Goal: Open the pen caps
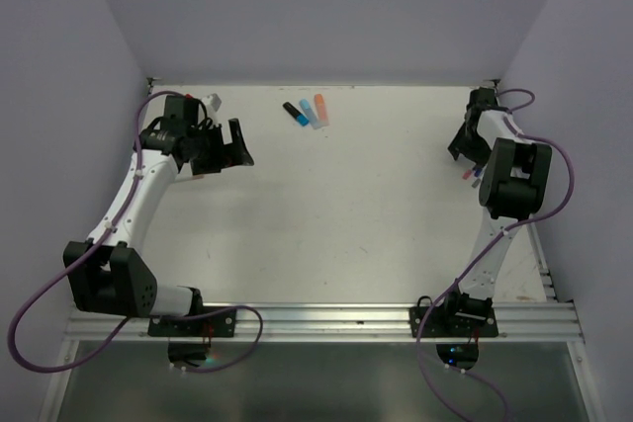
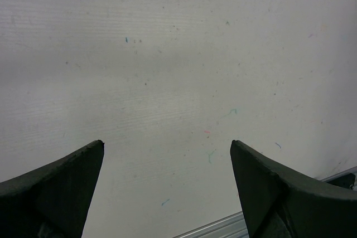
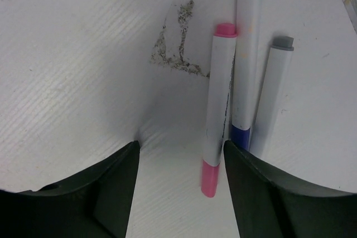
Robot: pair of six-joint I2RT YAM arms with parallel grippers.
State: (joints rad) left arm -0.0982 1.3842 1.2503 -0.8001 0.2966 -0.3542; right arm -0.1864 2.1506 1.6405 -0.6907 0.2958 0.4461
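Observation:
Three white pens lie side by side on the table under my right gripper (image 3: 181,147). The pink pen (image 3: 218,98) has its pink cap (image 3: 210,178) between my fingers, close against the right finger (image 3: 262,188). Beside it lie a pen with a blue cap (image 3: 241,136) and a grey-ended pen (image 3: 273,98), both outside the jaws. The right gripper is open and grips nothing. From above, it (image 1: 463,152) sits at the far right, pens (image 1: 473,177) poking out beside it. My left gripper (image 2: 167,144) stands open over bare table, at the far left (image 1: 237,145).
Short markers lie at the back middle: a black and blue one (image 1: 295,113), a light blue one (image 1: 310,118) and a salmon one (image 1: 318,109). Side walls close in on both sides. An aluminium rail (image 1: 326,318) runs along the near edge. A dark scuff (image 3: 175,48) marks the table.

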